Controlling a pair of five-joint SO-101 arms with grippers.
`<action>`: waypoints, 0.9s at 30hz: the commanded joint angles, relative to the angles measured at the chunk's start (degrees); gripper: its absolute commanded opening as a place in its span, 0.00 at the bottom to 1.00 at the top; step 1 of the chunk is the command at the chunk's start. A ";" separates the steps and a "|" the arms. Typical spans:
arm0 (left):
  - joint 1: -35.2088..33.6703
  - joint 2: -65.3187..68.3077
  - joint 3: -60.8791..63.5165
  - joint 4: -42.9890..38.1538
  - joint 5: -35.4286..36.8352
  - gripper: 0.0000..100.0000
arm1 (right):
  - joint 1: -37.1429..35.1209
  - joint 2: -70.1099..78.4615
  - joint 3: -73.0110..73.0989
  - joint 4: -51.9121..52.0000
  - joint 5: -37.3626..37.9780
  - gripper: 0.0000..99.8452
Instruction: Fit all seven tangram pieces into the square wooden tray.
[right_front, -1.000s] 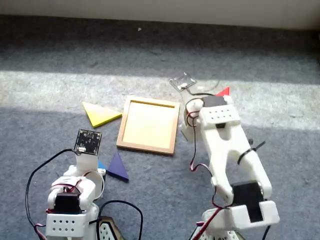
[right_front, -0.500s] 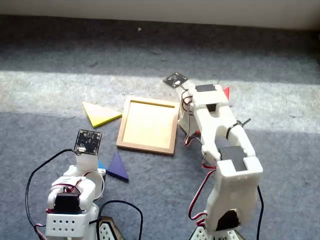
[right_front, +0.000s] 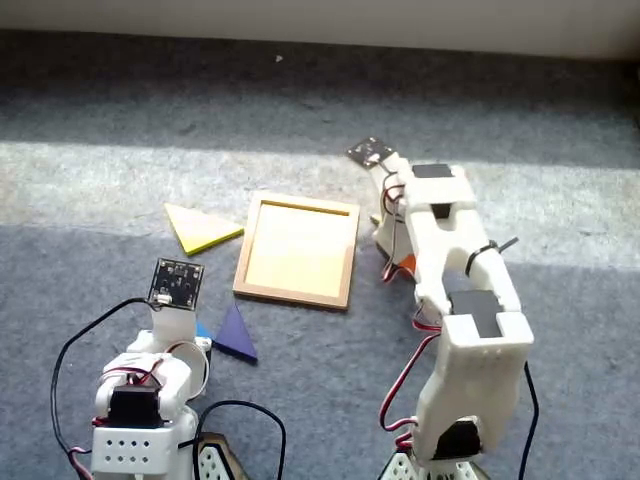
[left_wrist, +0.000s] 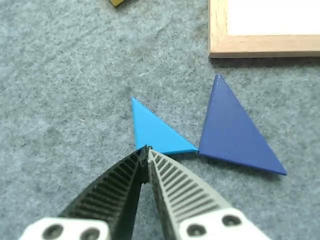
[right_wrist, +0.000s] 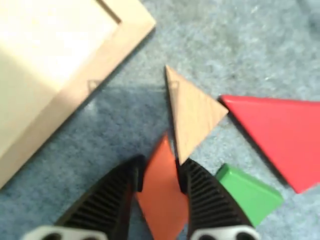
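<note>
the right gripper (right_wrist: 159, 164) pinches an orange piece (right_wrist: 161, 200) near the square wooden tray (right_wrist: 95, 75). a tan triangle (right_wrist: 192, 112), a red triangle (right_wrist: 280, 135) and a green piece (right_wrist: 247, 192) lie close by. the left gripper (left_wrist: 146, 159), fingers pressed together, tips against a light blue triangle (left_wrist: 152, 132) that meets a dark blue triangle (left_wrist: 230, 132) corner to corner below the tray.

Right arm (right_front: 445, 228) reached down, then swung slightly right — orange piece (right_front: 405, 264) now plainer beside it
</note>
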 joint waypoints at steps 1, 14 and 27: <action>0.75 -2.33 1.10 0.35 -0.18 0.01 | 0.92 -0.57 -0.92 3.65 0.35 0.02; 0.75 -2.33 1.10 0.35 -0.18 0.01 | 0.48 -16.57 0.48 8.57 -2.90 0.01; 0.75 -2.33 1.10 0.35 -0.18 0.01 | -2.95 -29.49 11.12 8.84 -6.77 0.12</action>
